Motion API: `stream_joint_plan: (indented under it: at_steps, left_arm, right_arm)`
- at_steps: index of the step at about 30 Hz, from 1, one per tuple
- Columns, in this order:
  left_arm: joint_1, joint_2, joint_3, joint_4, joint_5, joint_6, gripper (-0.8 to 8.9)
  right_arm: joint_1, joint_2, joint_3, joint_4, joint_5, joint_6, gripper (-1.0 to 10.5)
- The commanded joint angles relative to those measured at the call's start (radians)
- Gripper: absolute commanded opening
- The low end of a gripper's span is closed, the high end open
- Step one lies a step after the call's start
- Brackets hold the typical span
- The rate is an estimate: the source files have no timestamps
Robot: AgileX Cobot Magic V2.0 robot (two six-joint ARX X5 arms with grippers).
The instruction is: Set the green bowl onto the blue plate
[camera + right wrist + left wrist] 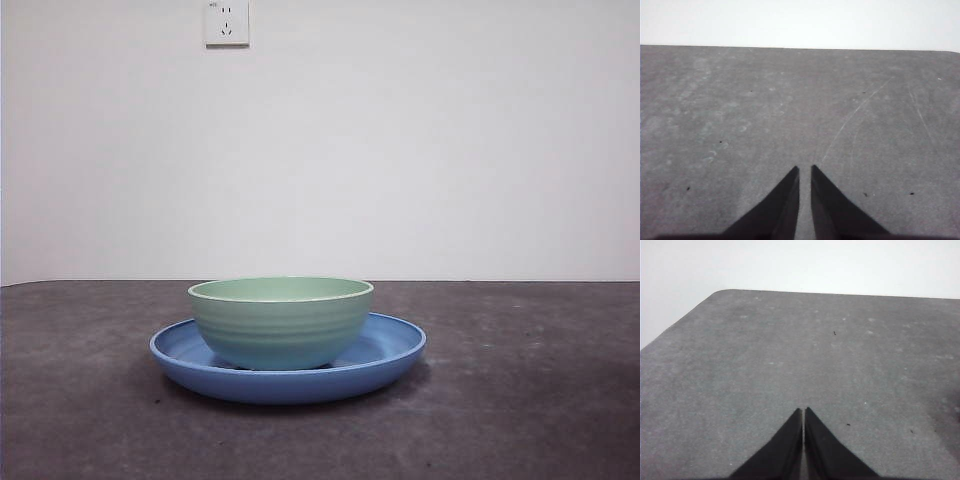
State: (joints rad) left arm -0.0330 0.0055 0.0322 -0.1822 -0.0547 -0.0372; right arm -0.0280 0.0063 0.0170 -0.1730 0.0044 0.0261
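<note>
- front view: i see the green bowl (281,322) sitting upright inside the blue plate (392,352), a little off the plate's middle, resting on its floor. no hand shows here, so both arms are well clear of the pair. a wall socket (227,22) is high on the wall behind.
- left wrist view: my left hand (803,412) is pressed together, tips touching, pinching nothing. ahead of it lies only bare grey surface (790,350); neither bowl nor plate is near it.
- right wrist view: my right hand (805,170) is nearly closed, a thin gap between the tips, holding nothing, with bare surface ahead of it too.
- my read: the placing step looks finished. the next move calls for nothing beyond keeping both hands parked away from the bowl.
</note>
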Motion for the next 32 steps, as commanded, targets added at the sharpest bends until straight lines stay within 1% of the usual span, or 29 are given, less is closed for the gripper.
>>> stream_joint_plan:
  at_steps: [1, 12, 32]
  left_arm:
    - [0.002, -0.002, -0.021, -0.005, -0.010, -0.002, 0.07]
    - [0.002, -0.002, -0.021, -0.005, -0.010, -0.002, 0.07]
    - [0.002, -0.002, -0.020, -0.005, -0.010, -0.002, 0.07]
  right_arm:
    - [-0.001, -0.003, -0.006, -0.007, 0.012, -0.007, 0.4]
    - [-0.001, -0.003, -0.006, 0.019, 0.011, -0.008, 0.4]
    - [-0.001, -0.003, -0.006, 0.019, 0.011, -0.008, 0.4]
